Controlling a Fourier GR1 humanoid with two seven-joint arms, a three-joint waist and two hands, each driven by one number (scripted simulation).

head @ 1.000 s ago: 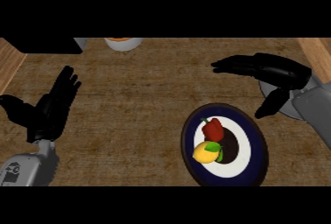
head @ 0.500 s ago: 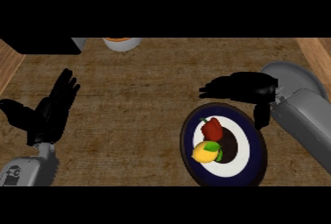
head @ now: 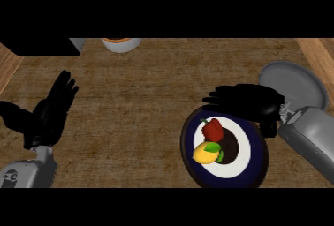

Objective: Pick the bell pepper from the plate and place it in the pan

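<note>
One lemon (head: 205, 154) beside bell pepper (head: 213, 129).

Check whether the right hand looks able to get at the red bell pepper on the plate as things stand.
Probably yes. The right hand hangs over the plate's far rim, just beyond the bell pepper, with nothing between them; the lemon lies on the pepper's near side.
</note>
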